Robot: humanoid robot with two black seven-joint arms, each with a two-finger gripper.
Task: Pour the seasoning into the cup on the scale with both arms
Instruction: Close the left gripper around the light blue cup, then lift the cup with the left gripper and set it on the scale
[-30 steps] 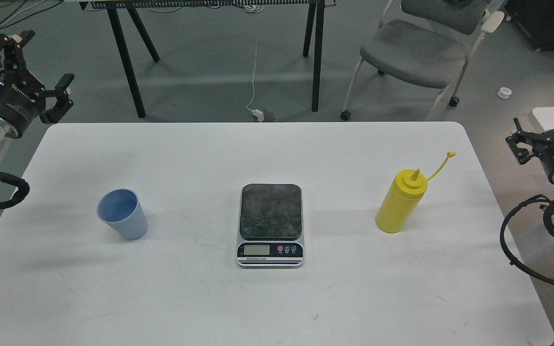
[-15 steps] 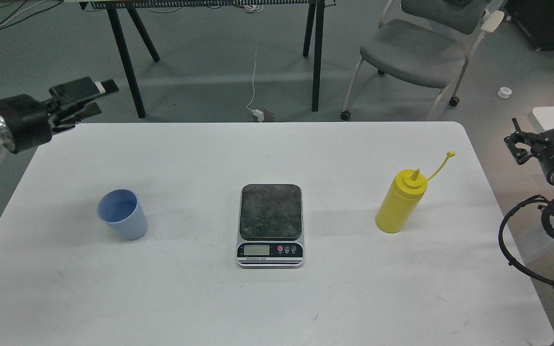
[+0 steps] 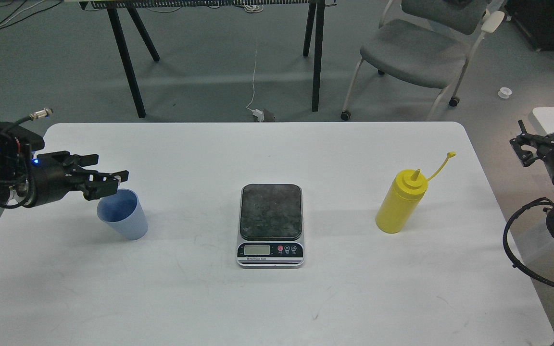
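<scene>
The light blue ribbed cup (image 3: 124, 214) stands upright on the left of the white table (image 3: 277, 307). The scale (image 3: 270, 224) sits at the table's middle with its dark plate bare. The yellow seasoning bottle (image 3: 399, 202) stands upright at the right, nozzle uncovered, cap strap sticking out to the upper right. My left gripper (image 3: 112, 166) is open, pointing right, just above and behind the cup's rim at its left side, holding nothing. My right gripper (image 3: 548, 129) is open and empty beyond the table's right edge, well apart from the bottle.
Beyond the far table edge stand a grey chair (image 3: 419, 50) at the back right and black table legs (image 3: 125, 60). A white cable (image 3: 255, 86) lies on the floor. Black cable loops (image 3: 517, 245) hang by my right arm.
My left arm has swung down and right from beyond the table's back left corner to the cup, and its gripper now hovers at the rim. The right gripper shifted slightly right.
</scene>
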